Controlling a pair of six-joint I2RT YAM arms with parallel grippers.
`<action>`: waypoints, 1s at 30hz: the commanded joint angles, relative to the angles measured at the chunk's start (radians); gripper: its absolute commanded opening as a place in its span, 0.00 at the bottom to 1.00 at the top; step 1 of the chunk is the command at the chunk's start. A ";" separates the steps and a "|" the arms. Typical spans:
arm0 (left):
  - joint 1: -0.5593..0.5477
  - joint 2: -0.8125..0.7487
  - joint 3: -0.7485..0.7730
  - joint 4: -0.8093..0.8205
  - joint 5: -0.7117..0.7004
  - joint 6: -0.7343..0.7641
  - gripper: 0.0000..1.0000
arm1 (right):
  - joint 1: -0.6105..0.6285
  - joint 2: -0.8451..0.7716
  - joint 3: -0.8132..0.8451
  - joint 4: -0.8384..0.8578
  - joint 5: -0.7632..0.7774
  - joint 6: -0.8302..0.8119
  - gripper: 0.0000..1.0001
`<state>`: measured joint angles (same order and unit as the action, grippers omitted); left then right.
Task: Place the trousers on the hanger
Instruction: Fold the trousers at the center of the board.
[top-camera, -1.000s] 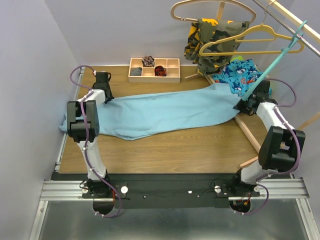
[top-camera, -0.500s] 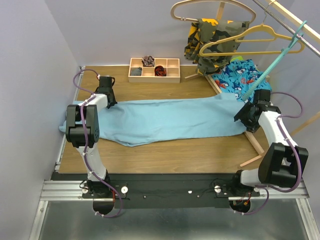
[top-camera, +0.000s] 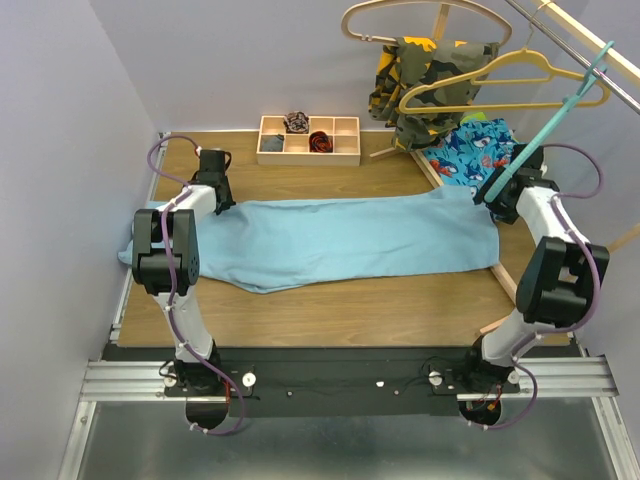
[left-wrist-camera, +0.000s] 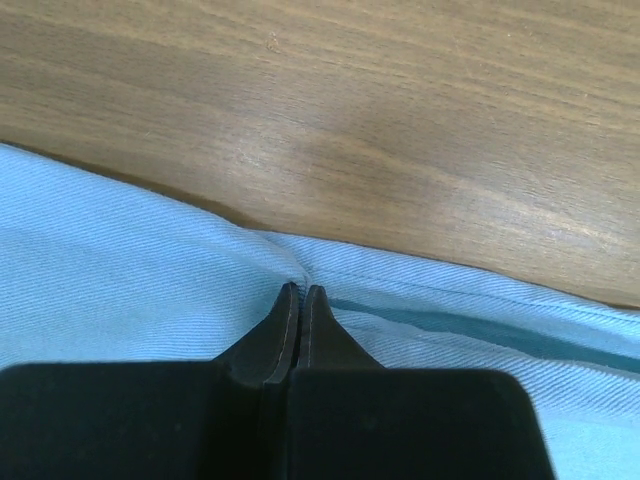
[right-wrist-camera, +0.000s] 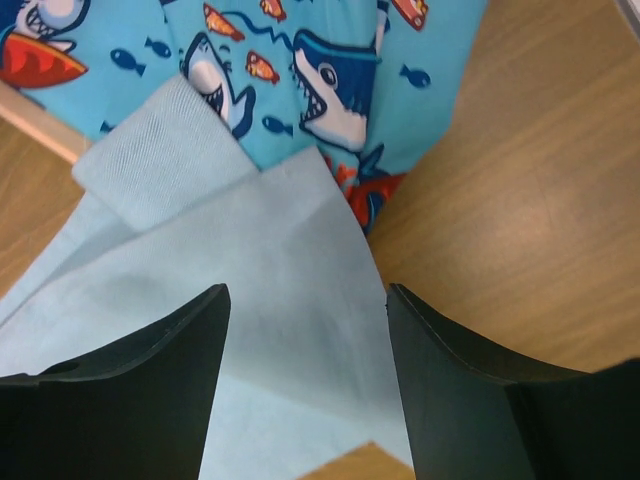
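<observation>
1 pair of trousers (top-camera: 340, 240), flat on table (top-camera: 350, 310), none on hanger (top-camera: 545, 130); hanging all to do. My left pincer (left-wrist-camera: 300, 300): clenched on their edge. My right pincer (right-wrist-camera: 305, 295): released over the other end.

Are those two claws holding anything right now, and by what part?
The left gripper pinches the trousers at their far edge, near one end. The right gripper is open over the other end, holding nothing.

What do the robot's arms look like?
The left arm and right arm are white with chunky black joint blocks, and purple cables loop along them. The left gripper is black, slim and pointed; the right gripper is black and broad.
</observation>
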<state>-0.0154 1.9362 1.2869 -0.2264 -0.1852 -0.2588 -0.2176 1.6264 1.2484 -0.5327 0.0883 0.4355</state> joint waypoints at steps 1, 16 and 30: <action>-0.014 -0.013 0.037 -0.014 0.027 -0.005 0.00 | -0.014 0.113 0.075 0.053 -0.009 -0.035 0.69; -0.018 -0.003 0.023 -0.022 0.023 -0.008 0.00 | -0.032 0.201 0.069 0.108 -0.053 -0.040 0.43; -0.023 -0.011 0.017 -0.025 0.012 -0.007 0.00 | -0.032 0.159 0.077 0.120 -0.041 -0.079 0.01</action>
<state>-0.0231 1.9366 1.3014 -0.2352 -0.1856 -0.2588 -0.2443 1.8236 1.3025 -0.4343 0.0437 0.3763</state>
